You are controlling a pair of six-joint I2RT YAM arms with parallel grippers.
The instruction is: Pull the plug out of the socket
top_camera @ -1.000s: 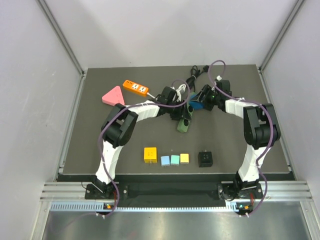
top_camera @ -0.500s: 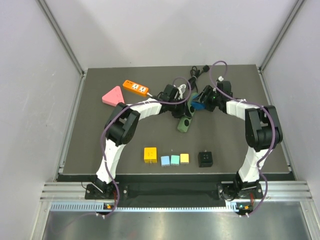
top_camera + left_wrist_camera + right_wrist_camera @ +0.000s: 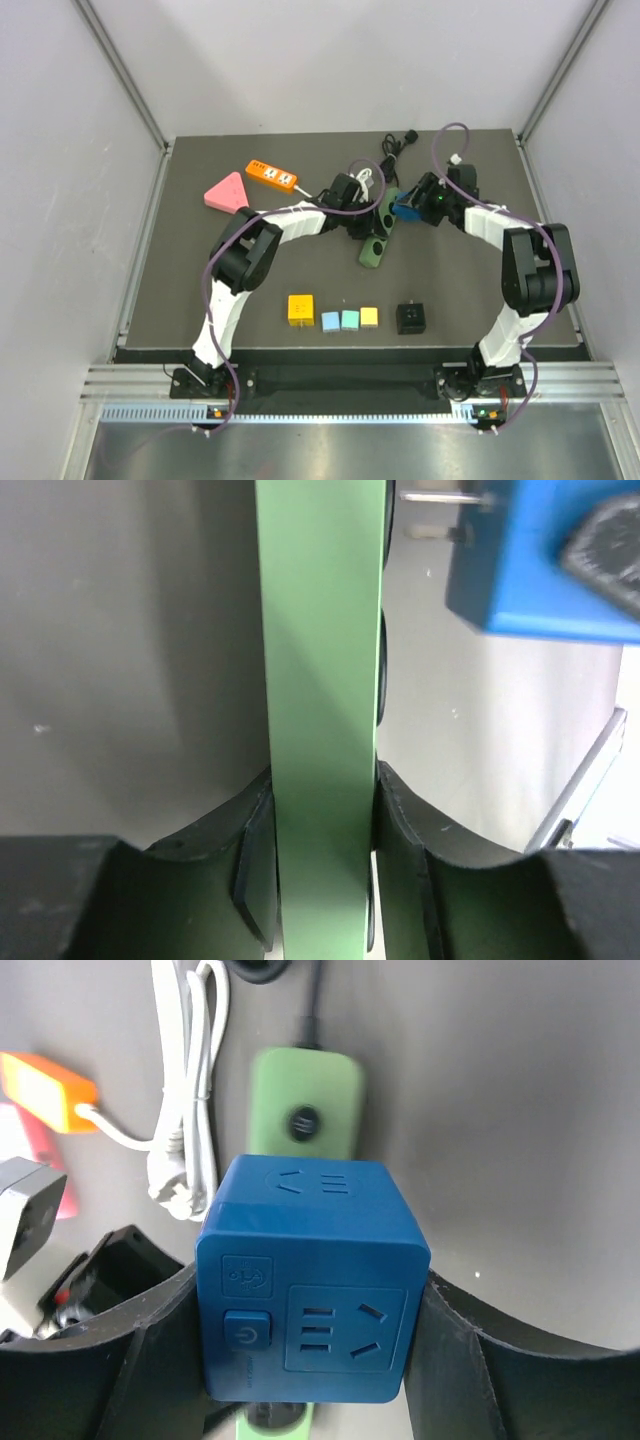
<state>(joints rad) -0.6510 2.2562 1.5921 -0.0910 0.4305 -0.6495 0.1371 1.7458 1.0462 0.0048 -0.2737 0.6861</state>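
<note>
My left gripper is shut on the long green socket strip, which lies on the dark mat. In the left wrist view the strip is clamped edge-on in my left gripper. My right gripper is shut on the blue cube plug, just right of the strip's far end. The plug hangs apart from the strip with its metal prongs bare. In the right wrist view the cube fills my right gripper, with the strip below it.
An orange power strip and a pink triangular block lie at the back left. Coiled white cable and black cables lie behind the strip. A yellow block, three small cubes and a black cube sit near the front.
My right gripper has moved right with the blue plug, drawing it away from the green strip so that its prongs are free. The left gripper and strip shifted slightly right.
</note>
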